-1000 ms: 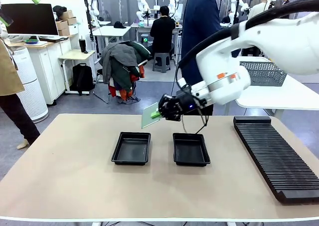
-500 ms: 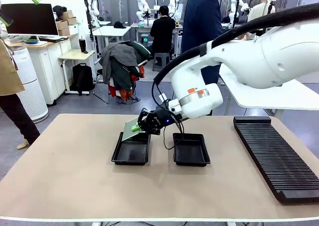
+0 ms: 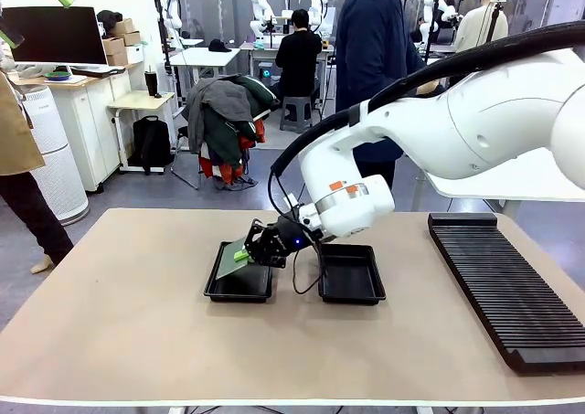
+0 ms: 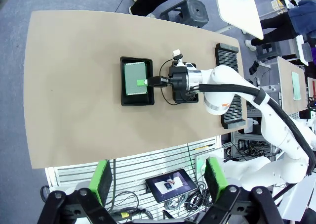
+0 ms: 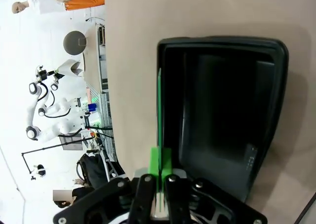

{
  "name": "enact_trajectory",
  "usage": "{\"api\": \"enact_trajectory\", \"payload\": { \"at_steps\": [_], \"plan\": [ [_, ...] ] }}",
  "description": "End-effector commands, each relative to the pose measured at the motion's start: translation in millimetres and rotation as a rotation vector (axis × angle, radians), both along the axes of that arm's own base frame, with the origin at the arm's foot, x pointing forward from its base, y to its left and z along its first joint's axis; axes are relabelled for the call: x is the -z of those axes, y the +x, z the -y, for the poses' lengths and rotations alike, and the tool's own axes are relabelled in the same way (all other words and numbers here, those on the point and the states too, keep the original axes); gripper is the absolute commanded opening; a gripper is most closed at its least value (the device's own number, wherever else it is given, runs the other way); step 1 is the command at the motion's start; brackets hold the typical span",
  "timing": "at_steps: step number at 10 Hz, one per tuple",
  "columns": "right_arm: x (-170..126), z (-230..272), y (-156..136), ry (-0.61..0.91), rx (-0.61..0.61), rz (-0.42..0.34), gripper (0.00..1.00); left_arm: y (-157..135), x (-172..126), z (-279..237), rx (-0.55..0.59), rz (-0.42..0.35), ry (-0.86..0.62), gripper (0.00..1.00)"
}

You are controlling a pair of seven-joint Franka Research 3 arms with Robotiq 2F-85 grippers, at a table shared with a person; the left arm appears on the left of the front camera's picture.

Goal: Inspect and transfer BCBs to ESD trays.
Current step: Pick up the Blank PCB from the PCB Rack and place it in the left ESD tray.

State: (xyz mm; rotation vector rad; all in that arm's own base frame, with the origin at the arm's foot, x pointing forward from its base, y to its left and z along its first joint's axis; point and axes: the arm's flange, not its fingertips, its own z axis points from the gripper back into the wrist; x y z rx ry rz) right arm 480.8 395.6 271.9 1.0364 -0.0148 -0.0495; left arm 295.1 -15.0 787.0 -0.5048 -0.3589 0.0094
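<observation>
Beige table (image 3: 119, 323) in front of you carries two black trays side by side near its middle and a long ribbed rack (image 3: 503, 291) along its right edge. Your right arm reaches across the middle, over the right tray (image 3: 352, 277), to the left tray (image 3: 219, 291). The right tool (image 3: 245, 255) is clamped on one edge of a green board (image 3: 228, 260). You see the board tilted, its free end low over the left tray, and you cannot tell whether it touches the tray floor. From the right wrist, the board (image 5: 159, 110) shows edge-on between the green pads (image 5: 154, 162), standing along one long rim of that tray (image 5: 222, 115). From the left wrist, high above the table, the board (image 4: 133, 78) lies within the outline of the left tray (image 4: 137, 99). The left tool (image 4: 158, 179) hangs with its fingers wide apart, holding nothing. A person in dark clothes stands beyond the far edge.
</observation>
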Motion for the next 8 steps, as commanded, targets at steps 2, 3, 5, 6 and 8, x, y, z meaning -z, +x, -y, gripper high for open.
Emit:
{"api": "enact_trajectory", "payload": {
  "at_steps": [2,3,5,6,8],
  "plan": [
    [12.9,-10.0,0.2,-0.015,0.02,0.018,0.03,-0.1,1.7,-0.7,-0.004,0.002,-0.004,1.0],
    [16.1,-11.4,-0.4,-0.026,0.028,0.019,0.03,-0.1,1.7,-0.7,-0.004,0.002,-0.004,1.0],
    [23.0,-13.9,-1.4,-0.037,0.028,0.006,0.03,-0.1,1.7,-0.7,-0.004,0.002,-0.004,1.0],
    [25.3,-14.6,-2.2,-0.042,0.028,0.007,0.03,-0.1,1.7,-0.7,-0.004,0.002,-0.004,1.0],
    [19.1,-7.5,-1.8,-0.029,0.009,-0.011,0.03,-0.1,1.7,-0.7,-0.004,0.002,-0.004,1.0]
  ]
}}
